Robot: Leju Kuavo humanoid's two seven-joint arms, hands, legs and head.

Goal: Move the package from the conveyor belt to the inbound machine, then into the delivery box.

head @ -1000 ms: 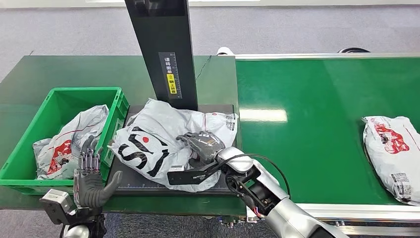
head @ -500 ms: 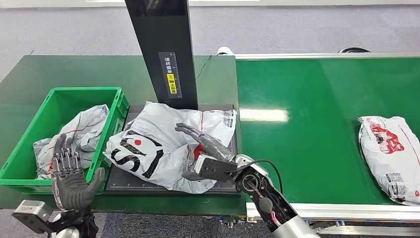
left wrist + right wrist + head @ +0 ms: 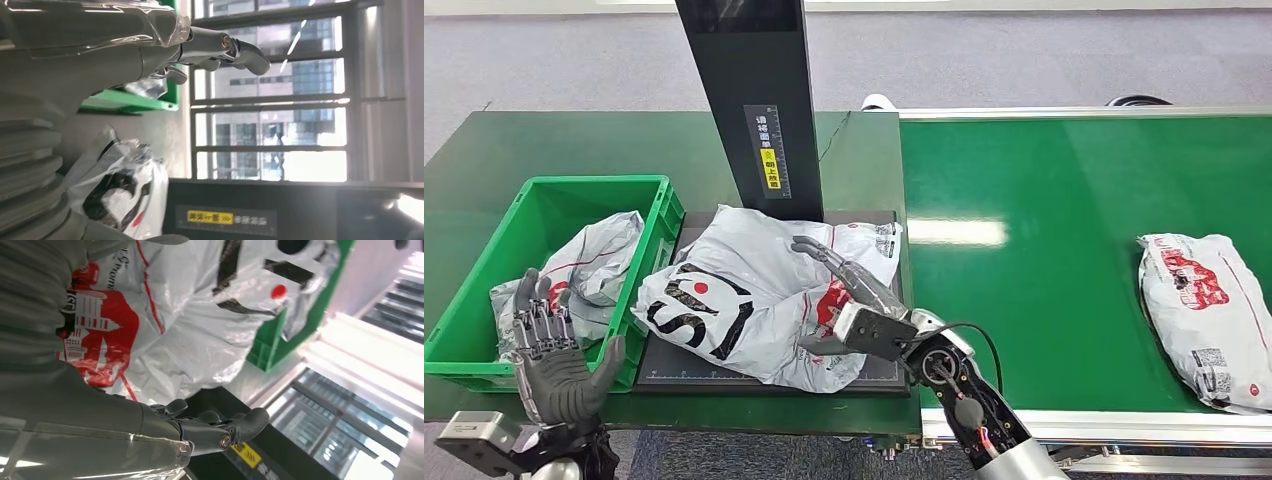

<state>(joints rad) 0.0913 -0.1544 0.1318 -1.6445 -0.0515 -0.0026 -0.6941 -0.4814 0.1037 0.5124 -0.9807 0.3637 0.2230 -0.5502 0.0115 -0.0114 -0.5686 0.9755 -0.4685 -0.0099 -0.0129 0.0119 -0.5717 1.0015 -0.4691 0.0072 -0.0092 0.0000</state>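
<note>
With the package (image 3: 754, 295) lying on the inbound machine (image 3: 879, 372), the right hand (image 3: 849, 290) hovers over it, fingers apart and empty, left hand (image 3: 554, 355) spread beside the box (image 3: 649, 195), likely next to grasp it.

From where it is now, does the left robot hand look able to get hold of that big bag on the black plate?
Probably yes: the open left robot hand hangs beside the bag, whose near corner juts toward it, with nothing between.

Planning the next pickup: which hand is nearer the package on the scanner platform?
Right. The right hand reaches over the package; the left hand is off beside the green bin.
</note>
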